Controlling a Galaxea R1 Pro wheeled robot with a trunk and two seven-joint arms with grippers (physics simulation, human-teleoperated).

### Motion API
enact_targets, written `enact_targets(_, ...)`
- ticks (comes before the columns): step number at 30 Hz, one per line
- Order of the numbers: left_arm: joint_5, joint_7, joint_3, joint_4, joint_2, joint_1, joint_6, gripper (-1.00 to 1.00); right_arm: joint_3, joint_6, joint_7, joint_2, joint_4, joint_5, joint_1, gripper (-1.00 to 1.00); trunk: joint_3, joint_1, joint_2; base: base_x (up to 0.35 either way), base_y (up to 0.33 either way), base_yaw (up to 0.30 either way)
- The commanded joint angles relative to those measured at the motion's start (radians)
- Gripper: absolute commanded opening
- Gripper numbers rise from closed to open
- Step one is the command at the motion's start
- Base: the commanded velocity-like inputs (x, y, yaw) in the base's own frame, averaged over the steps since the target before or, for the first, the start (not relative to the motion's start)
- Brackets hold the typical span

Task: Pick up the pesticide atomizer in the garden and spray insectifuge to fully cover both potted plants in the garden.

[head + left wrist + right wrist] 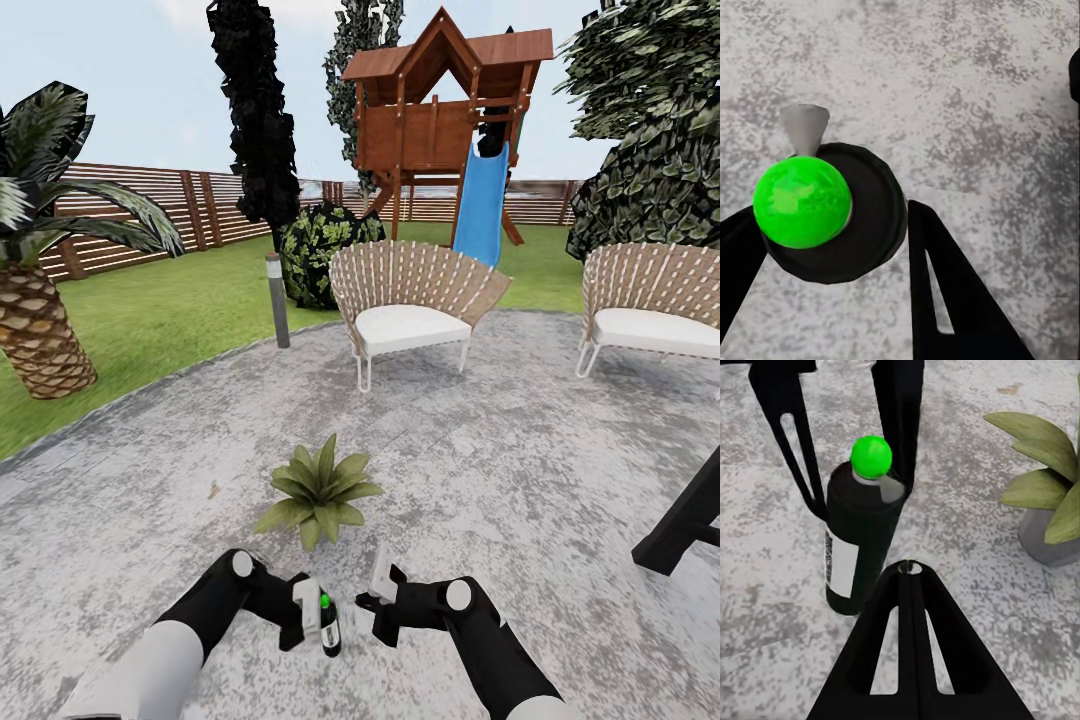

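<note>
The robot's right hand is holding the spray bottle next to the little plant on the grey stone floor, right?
Not quite: the left gripper holds the spray bottle, as the head view shows. The right gripper is beside it, holding nothing. The little plant and grey stone floor are right.

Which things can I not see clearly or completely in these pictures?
- Atomizer body: left wrist view looks straight down on its green cap, which hides the sides and label.
- Plant: cut off by the right wrist view's edge; in the head view its leaves hide the pot.
- Left gripper: head view, too small to judge finger contact with the atomizer.
- Black object: cut off by the head view's edge.
- Right chair: also cut off there.
</note>
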Motion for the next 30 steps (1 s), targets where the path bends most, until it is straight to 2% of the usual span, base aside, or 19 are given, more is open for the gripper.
enact_targets(1,-0.008,-0.003,0.005,-0.001,0.021,0.001,-0.01,-1.0,-0.001,-0.009,0.001,0.0,-0.001,0.01,0.0,-1.0,-0.001,0.0,0.0,0.0,0.0,0.0)
enact_targets(6,-0.011,-0.002,0.003,0.0,0.113,0.004,-0.009,-1.0,-0.001,-0.009,0.001,0.0,-0.001,0.01,0.0,-1.0,-0.001,0.0,0.0,0.0,0.0,0.0)
enact_targets(7,-0.011,-0.002,0.003,0.0,0.132,0.004,-0.009,-1.0,-0.001,-0.009,0.001,0.0,-0.001,0.011,0.0,1.0,-0.001,0.0,0.0,0.0,0.0,0.0)
enact_targets(13,-0.01,0.001,0.008,0.0,0.222,0.008,-0.003,-1.0,-0.01,-0.012,-0.009,-0.001,0.003,0.015,0.0,1.0,-0.001,0.0,0.0,0.0,0.0,0.0)
enact_targets(15,-0.003,0.031,0.013,0.0,0.231,0.01,0.002,-1.0,-0.012,-0.012,-0.048,-0.006,0.007,0.019,0.0,1.0,-0.001,0.0,0.0,0.0,0.0,0.0)
enact_targets(17,0.005,0.12,0.019,0.001,0.229,0.01,0.015,-1.0,-0.013,-0.012,-0.162,-0.034,0.027,0.019,0.001,1.0,-0.001,0.0,0.0,0.0,0.0,0.0)
enact_targets(18,0.007,0.182,0.029,0.005,0.226,0.01,0.051,-1.0,-0.014,-0.012,-0.255,-0.062,0.07,0.016,0.002,1.0,-0.001,0.0,0.0,0.0,0.0,0.0)
enact_targets(19,0.009,0.219,0.04,0.01,0.224,0.01,0.092,-1.0,-0.018,-0.012,-0.32,-0.077,0.112,0.014,0.002,1.0,-0.001,0.0,0.0,0.0,0.0,0.0)
enact_targets(20,0.013,0.26,0.06,0.021,0.22,0.01,0.163,-1.0,-0.036,-0.013,-0.42,-0.092,0.187,0.012,0.002,1.0,-0.001,0.0,0.0,0.0,0.0,0.0)
enact_targets(21,0.027,0.283,0.081,0.027,0.215,0.01,0.226,-1.0,-0.069,-0.013,-0.527,-0.1,0.27,0.011,0.003,1.0,-0.001,0.0,0.0,0.0,0.0,0.0)
enact_targets(22,0.044,0.292,0.097,0.03,0.212,0.009,0.26,-1.0,-0.096,-0.013,-0.602,-0.103,0.327,0.011,0.003,1.0,-0.001,0.0,0.0,0.0,0.0,0.0)
enact_targets(23,0.077,0.3,0.12,0.032,0.209,0.007,0.296,-1.0,-0.139,-0.014,-0.717,-0.106,0.415,0.011,0.003,1.0,-0.001,0.0,0.0,0.0,0.0,0.0)
enact_targets(24,0.102,0.303,0.132,0.032,0.207,0.004,0.315,-1.0,-0.166,-0.015,-0.792,-0.107,0.472,0.011,0.003,1.0,-0.001,0.0,0.0,0.0,0.0,0.0)
enact_targets(25,0.141,0.306,0.148,0.029,0.207,0.001,0.351,-1.0,-0.204,-0.015,-0.901,-0.108,0.545,0.011,0.003,1.0,-0.001,0.0,0.0,0.0,0.0,0.0)
enact_targets(26,0.166,0.307,0.154,0.027,0.207,-0.001,0.385,-1.0,-0.226,-0.015,-0.967,-0.109,0.586,0.011,0.003,1.0,-0.001,0.0,0.0,0.0,0.0,0.0)
enact_targets(27,0.197,0.307,0.159,0.024,0.207,-0.005,0.451,-1.0,-0.256,-0.015,-1.052,-0.109,0.64,0.01,0.003,1.0,-0.001,0.0,0.0,0.0,0.0,0.0)
enact_targets(28,0.214,0.306,0.161,0.022,0.207,-0.007,0.501,-1.0,-0.277,-0.015,-1.097,-0.109,0.671,0.009,0.003,1.0,-0.001,0.0,0.0,0.0,0.0,0.0)
enact_targets(29,0.232,0.306,0.162,0.019,0.206,-0.01,0.575,-1.0,-0.32,-0.015,-1.15,-0.11,0.706,0.007,0.003,1.0,-0.001,0.0,0.0,0.0,0.0,0.0)
enact_targets(30,0.245,0.305,0.163,0.014,0.204,-0.018,0.641,-1.0,-0.382,-0.015,-1.186,-0.11,0.726,-0.004,0.003,1.0,-0.001,0.0,0.0,0.0,0.0,0.0)
